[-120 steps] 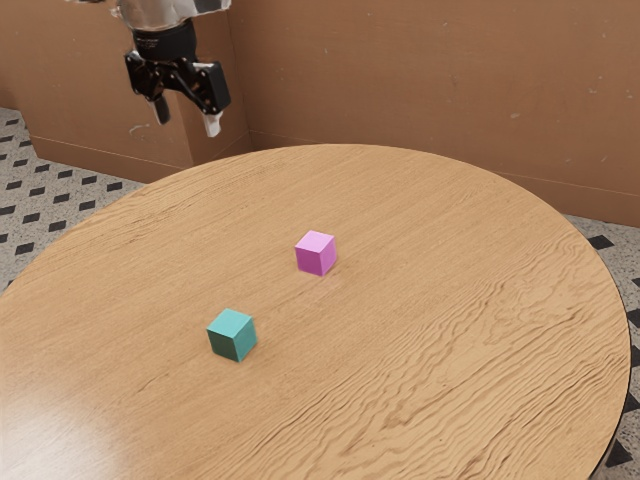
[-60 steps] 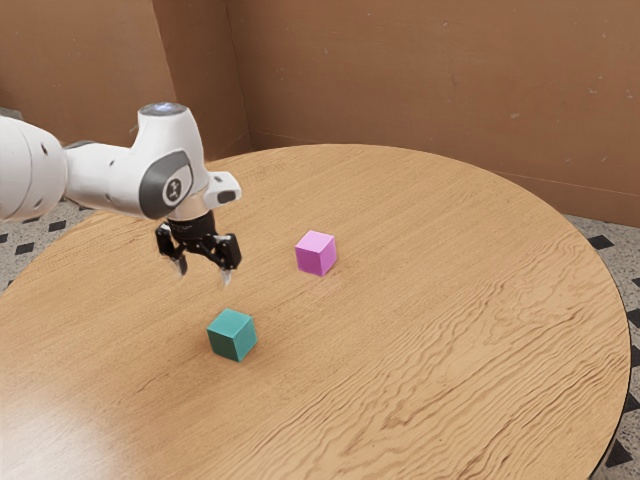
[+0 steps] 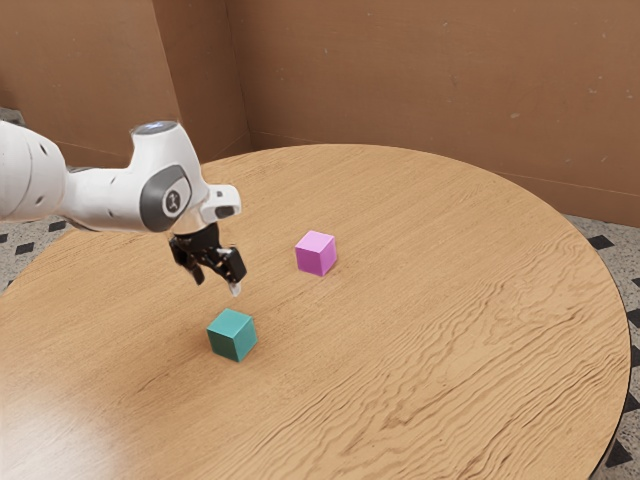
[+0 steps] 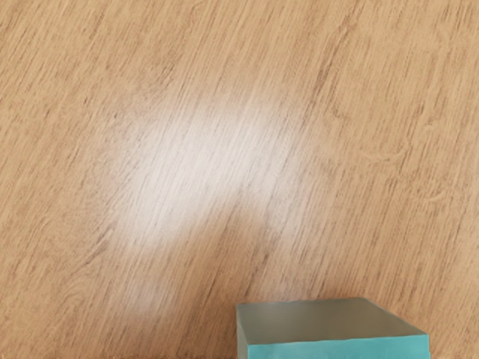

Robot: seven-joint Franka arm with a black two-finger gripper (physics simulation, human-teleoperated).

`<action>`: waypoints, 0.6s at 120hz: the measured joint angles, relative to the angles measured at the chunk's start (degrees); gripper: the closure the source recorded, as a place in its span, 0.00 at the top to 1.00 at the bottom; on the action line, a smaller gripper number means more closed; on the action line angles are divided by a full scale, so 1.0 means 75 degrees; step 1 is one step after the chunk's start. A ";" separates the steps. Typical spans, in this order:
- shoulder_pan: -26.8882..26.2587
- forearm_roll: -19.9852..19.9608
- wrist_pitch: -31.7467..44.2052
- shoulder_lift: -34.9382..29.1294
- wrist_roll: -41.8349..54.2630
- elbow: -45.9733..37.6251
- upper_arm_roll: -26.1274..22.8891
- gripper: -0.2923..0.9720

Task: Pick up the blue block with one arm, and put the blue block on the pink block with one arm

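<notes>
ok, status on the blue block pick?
Gripper open, hovering over blue block. Block untouched on table. Pink block apart, top bare.

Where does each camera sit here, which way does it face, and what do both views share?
Exterior view: at the arm's side, raised, looking down across the round table; the arm and open gripper hover near the blue block, pink block beyond.
Wrist view: on the hand, facing down at the tabletop, the blue block just under it.
Shared: the blue block and the table's wood.
</notes>
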 joint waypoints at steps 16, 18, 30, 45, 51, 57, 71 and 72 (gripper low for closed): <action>-0.0040 0.0017 0.0074 0.0254 0.0080 -0.0023 -0.0009 0.75; -0.0078 0.0019 0.0080 0.0254 0.0087 -0.0027 -0.0005 0.75; -0.0720 0.0023 0.0113 0.0244 0.0114 -0.0277 0.0514 0.75; -0.1032 0.0022 0.0136 0.0123 0.0143 -0.0494 0.0697 0.75; -0.1156 0.0021 0.0141 0.0071 0.0156 -0.0570 0.0758 0.75; -0.1225 0.0021 0.0148 0.0056 0.0168 -0.0658 0.0785 0.75; -0.1310 0.0021 0.0191 0.0067 0.0194 -0.0710 0.0802 0.75; -0.1314 0.0021 0.0198 0.0071 0.0196 -0.0709 0.0802 0.75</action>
